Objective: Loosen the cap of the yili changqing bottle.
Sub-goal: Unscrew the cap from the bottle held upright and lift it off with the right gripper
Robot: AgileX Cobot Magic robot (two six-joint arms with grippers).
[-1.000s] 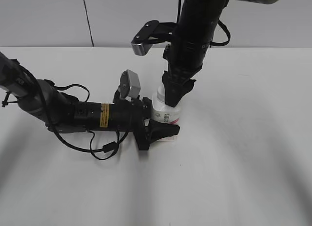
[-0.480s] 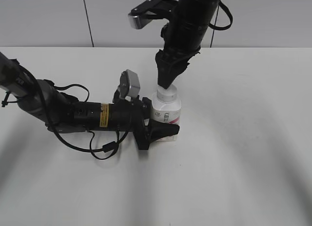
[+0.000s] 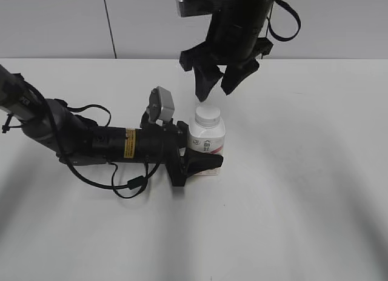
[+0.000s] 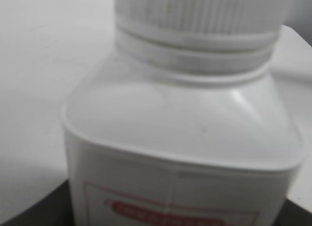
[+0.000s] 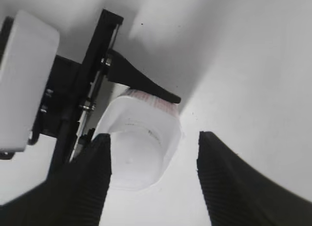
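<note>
The right gripper, black with two ribbed fingers, hangs in the air just above the small squarish white plastic bottle with a pink-red label. Its jaws stand apart and hold nothing. In the right wrist view the bottle is seen from above, near the left finger and apart from the right one. The dark right arm goes up from the gripper and leaves the picture at the top edge.

The left gripper, also black, lies low and level against the bottle's left side. Its fingers are closed around the lower body of the bottle, one in front and one behind. The left wrist view shows the bottle very close, filling the picture, with the red frame of the label at the bottom. The left arm, black with a yellow sticker and loose cables, stretches away to the left of the bottle.

The bottle stands upright on the white table. The small round white plastic screw cap, ribbed on its side, sits on the bottle's wide neck, and nothing touches it.
</note>
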